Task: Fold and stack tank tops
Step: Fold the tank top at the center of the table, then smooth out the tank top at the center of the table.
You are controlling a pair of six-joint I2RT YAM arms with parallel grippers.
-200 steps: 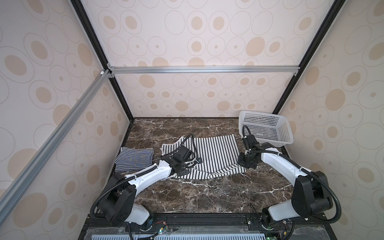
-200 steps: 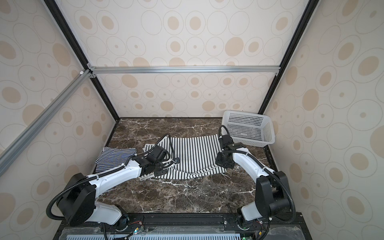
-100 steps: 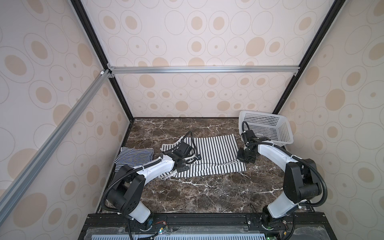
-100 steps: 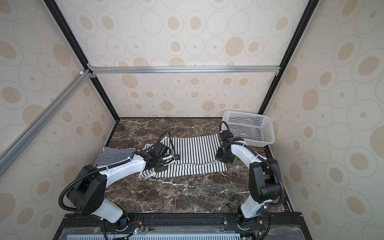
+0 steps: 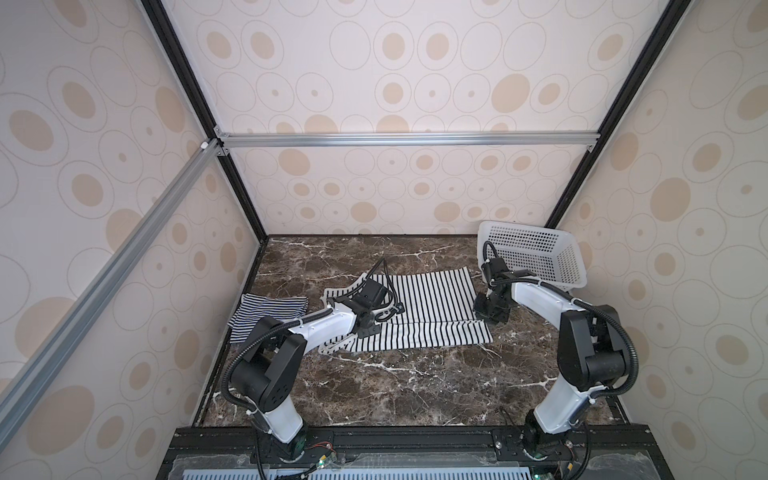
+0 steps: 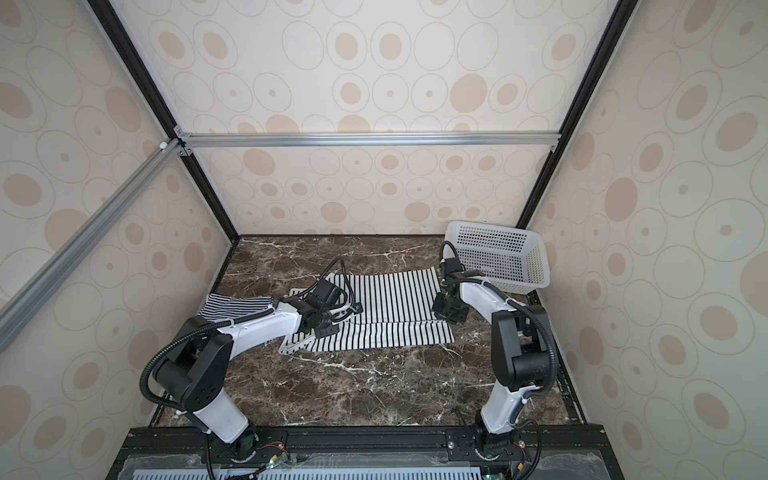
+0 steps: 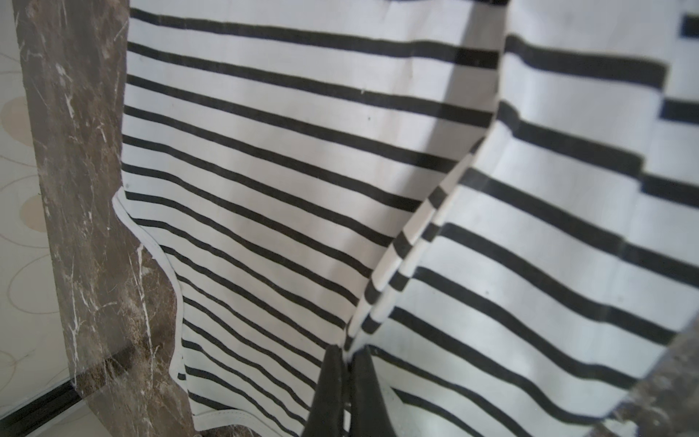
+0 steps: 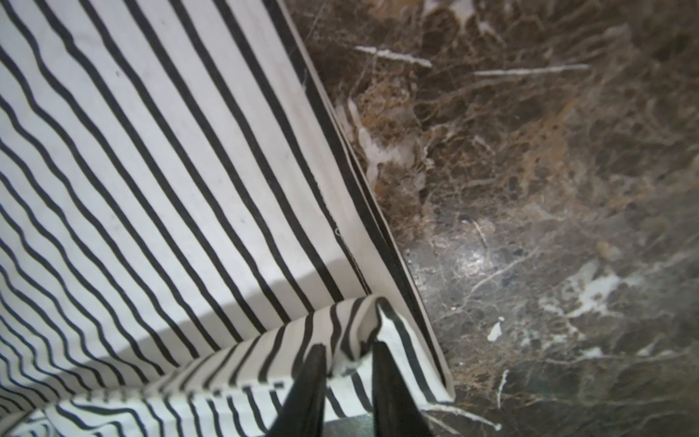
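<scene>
Left fingers clamp a fold of the wide-striped tank top; right fingers stand apart around its corner. I should square edges before releasing.

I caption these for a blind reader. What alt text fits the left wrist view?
The left hand pinches a raised fold of the white, black-striped tank top, which lies spread on a brown marble table.
</scene>
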